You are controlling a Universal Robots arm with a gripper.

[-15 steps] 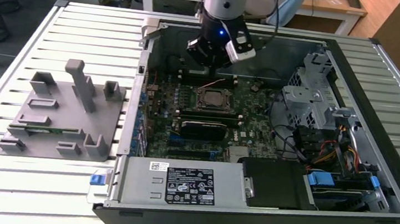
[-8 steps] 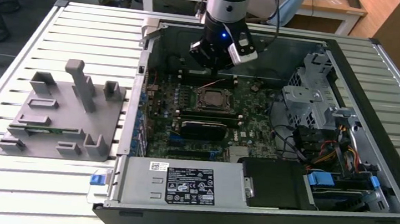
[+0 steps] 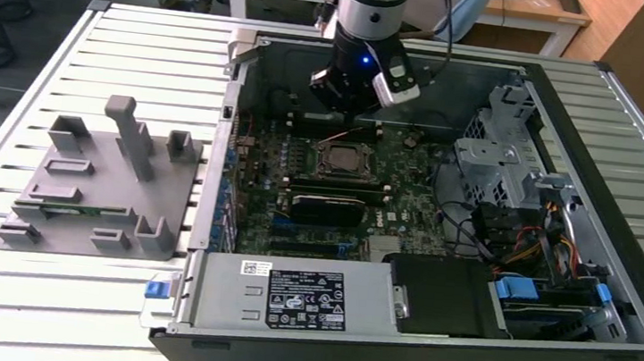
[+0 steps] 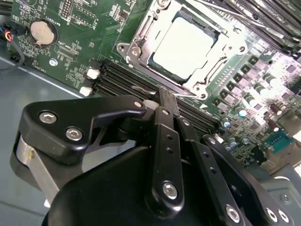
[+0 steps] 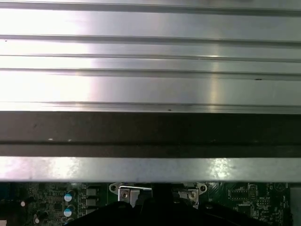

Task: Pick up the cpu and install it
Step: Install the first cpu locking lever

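**Chip in its socket, arm hanging above**

The cpu [image 4: 186, 44] lies flat inside the socket frame [image 4: 141, 35] on the green board [image 3: 419, 168], near the middle of the open computer case [image 3: 605, 219]. The gripper [image 4: 164, 101] hangs just above the board, beside the socket, touching the socket's thin metal lever. Its black fingers [image 4: 165, 104] sit pressed close together with nothing between them. A grey holder [image 3: 106, 185] stands on the slatted table [image 3: 17, 113], by its left edge in the exterior view
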